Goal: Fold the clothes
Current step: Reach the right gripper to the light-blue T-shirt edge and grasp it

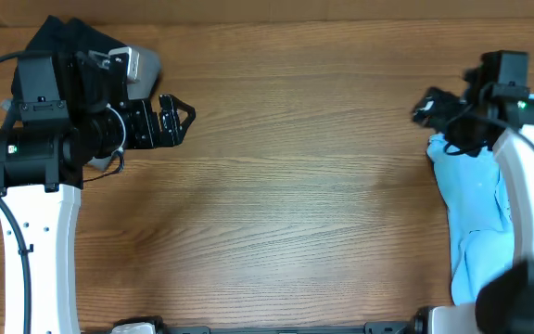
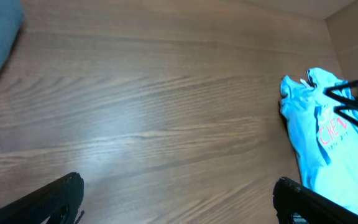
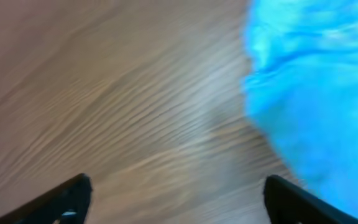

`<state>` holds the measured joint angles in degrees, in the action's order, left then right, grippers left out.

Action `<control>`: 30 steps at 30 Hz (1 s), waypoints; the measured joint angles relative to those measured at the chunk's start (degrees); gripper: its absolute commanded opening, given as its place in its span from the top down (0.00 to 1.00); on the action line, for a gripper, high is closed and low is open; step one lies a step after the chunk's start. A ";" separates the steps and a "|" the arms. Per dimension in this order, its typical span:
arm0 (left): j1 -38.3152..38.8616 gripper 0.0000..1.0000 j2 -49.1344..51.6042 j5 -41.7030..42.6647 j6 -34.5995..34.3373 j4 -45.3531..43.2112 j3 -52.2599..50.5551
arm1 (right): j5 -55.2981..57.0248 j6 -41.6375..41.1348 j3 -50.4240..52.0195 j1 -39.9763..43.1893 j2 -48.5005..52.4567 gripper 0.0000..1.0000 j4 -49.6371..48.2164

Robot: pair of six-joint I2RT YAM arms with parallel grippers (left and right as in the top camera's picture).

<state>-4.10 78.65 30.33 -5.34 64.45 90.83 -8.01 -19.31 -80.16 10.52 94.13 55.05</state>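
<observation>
Left gripper (image 1: 185, 119) and right gripper (image 1: 422, 105) gape empty — red lettering on the light blue T-shirt (image 2: 306, 115) too blurred to read.

A robot lab bench; wood-grain table (image 1: 295, 186) with 2 white-and-black arms (image 1: 40, 232) over it.

Broad open wooden table (image 1: 295, 186) mid-span; black garments (image 1: 72, 39) heaped far left, light blue T-shirt (image 1: 471, 186) along right edge.
</observation>
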 measured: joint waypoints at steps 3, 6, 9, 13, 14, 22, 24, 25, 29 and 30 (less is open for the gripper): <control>0.00 0.00 0.00 -0.09 -0.02 1.14 0.02 | 1.25 -1.31 -0.09 3.43 5.79 0.26 -1.20; 0.00 0.00 0.02 -0.37 0.00 2.03 0.04 | 2.32 -2.03 -0.17 5.95 12.28 0.34 -0.70; 0.00 0.00 0.02 -0.96 0.00 2.51 0.09 | 3.65 -1.81 -0.17 6.45 17.16 0.34 0.15; 0.00 0.00 0.02 -2.45 0.00 2.64 0.09 | 5.90 -1.62 -0.17 5.86 21.05 0.35 0.44; 0.00 0.00 0.02 -2.73 0.02 2.64 0.09 | 6.34 -1.64 -0.17 5.75 21.66 0.38 0.42; 0.00 0.00 0.02 -4.90 0.44 2.64 0.09 | 9.51 -0.42 -0.22 5.49 22.40 0.73 0.31; 0.00 0.00 0.02 -5.14 0.66 2.67 0.09 | 9.94 -0.07 -0.24 5.51 22.40 0.82 0.02; 0.00 0.00 0.00 -5.29 0.87 2.62 0.09 | 9.94 0.04 -0.31 5.51 22.40 0.83 0.07; 0.00 0.00 0.02 -5.51 1.05 2.62 0.09 | 10.01 0.02 -0.81 5.51 22.43 0.73 1.16; 0.00 0.00 0.02 -5.53 1.07 2.62 0.09 | 9.94 -0.07 -1.18 5.51 22.43 0.67 1.62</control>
<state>-4.10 78.67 24.80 -4.27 67.07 90.91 1.93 -19.38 -81.34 16.03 116.55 56.66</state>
